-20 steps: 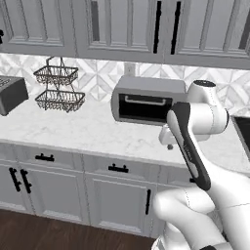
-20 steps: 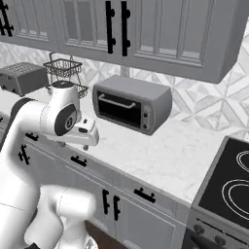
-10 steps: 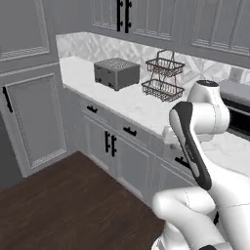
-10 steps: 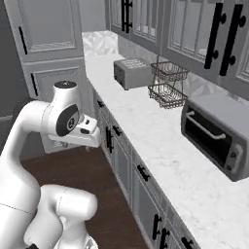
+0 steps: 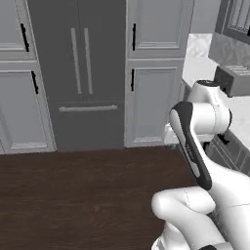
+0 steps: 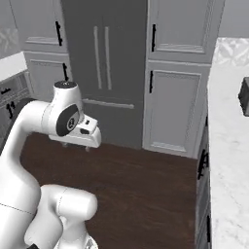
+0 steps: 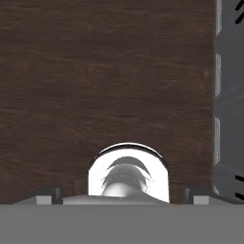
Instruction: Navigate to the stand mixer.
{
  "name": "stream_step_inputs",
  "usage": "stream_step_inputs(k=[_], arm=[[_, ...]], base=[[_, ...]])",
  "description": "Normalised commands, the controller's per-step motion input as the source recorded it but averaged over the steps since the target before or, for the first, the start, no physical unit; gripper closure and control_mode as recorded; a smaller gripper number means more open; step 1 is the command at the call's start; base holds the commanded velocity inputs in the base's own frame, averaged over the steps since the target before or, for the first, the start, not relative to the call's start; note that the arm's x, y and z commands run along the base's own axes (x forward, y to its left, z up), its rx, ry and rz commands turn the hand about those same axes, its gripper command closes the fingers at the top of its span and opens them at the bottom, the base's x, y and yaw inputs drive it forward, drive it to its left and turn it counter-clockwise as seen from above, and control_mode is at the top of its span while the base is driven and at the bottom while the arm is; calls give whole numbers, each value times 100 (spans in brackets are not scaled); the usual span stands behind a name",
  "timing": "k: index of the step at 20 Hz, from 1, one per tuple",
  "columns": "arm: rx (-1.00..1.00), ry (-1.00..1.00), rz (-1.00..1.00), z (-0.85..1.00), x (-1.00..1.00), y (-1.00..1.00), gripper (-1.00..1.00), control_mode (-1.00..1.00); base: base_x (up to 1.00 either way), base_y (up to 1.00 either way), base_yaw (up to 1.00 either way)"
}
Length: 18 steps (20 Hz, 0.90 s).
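The stand mixer is out of view. My gripper [image 6: 75,146] hangs in front of my white arm, above the dark wood floor [image 6: 141,189]. In the hand view it points straight down at the floorboards [image 7: 105,71], and its two dark fingertips [image 7: 45,195] sit far apart at the bottom corners with nothing between them, so the gripper [image 7: 121,198] is open.
A tall dark fridge [image 5: 83,73] with grey cabinet doors [image 5: 154,93] on both sides faces me across the floor. On my right runs a white marble counter [image 6: 228,146] carrying a grey toaster [image 5: 233,80]. A second counter end [image 6: 9,63] shows at far left.
The whole picture has swung left as the base turned: the counter with the toaster oven and wire basket has gone from view, and the fridge wall now faces me. The arm's pose is unchanged.
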Motion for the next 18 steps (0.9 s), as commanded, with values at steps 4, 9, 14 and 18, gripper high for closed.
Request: stream_step_inputs(k=[4, 9, 14, 18], arm=[[0, 0, 0, 0, 0, 0, -100, 100], [0, 0, 0, 0, 0, 0, -100, 100], [0, 0, 0, 0, 0, 0, -100, 100], [0, 0, 0, 0, 0, 0, -100, 100]], base=[[-20, 16, 90], [-7, 36, 83], [6, 66, 76], [2, 94, 71]])
